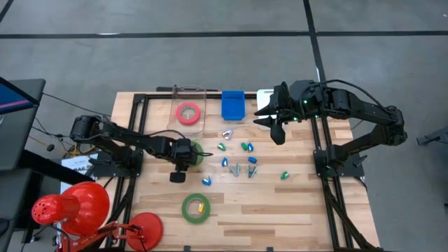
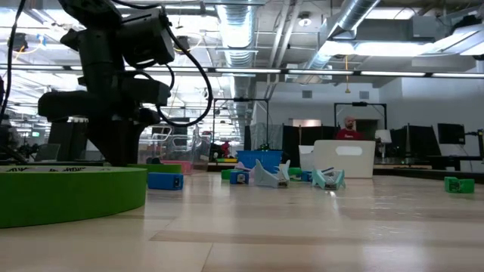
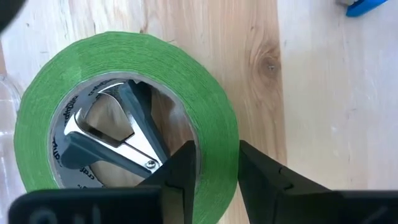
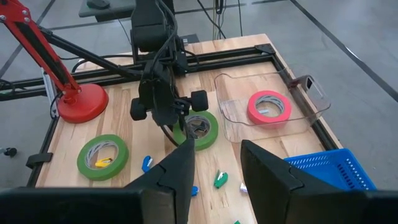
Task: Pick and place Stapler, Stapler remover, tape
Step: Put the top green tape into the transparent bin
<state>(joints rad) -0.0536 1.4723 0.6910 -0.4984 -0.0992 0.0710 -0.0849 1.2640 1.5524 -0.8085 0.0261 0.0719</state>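
Three tape rolls are lying on the wooden table [image 1: 294, 210]: a red-pink roll [image 1: 187, 113] is sitting inside a clear tray [image 1: 175, 105] at the far side, one green roll [image 1: 197, 208] is resting flat near the front edge with a small yellow item in its hole, and a second green roll [image 3: 124, 118] is lying beside the left gripper [image 3: 216, 171]. That gripper is reaching down over this roll, one finger inside the ring and one outside, straddling the green band; the fingers are sitting close to the tape wall, though whether they are actually pinching it cannot be told. A silver staple remover [image 3: 118, 143] is lying inside the same ring. Small blue, green and silver items [image 1: 238, 157] are scattered across the middle of the table, and a blue basket [image 1: 233, 105] is standing next to the tray. The right gripper [image 1: 276, 126] is hovering above the far right part of the table, its fingers parted and holding nothing. A red lamp [image 1: 73, 206] is standing at the front left corner.
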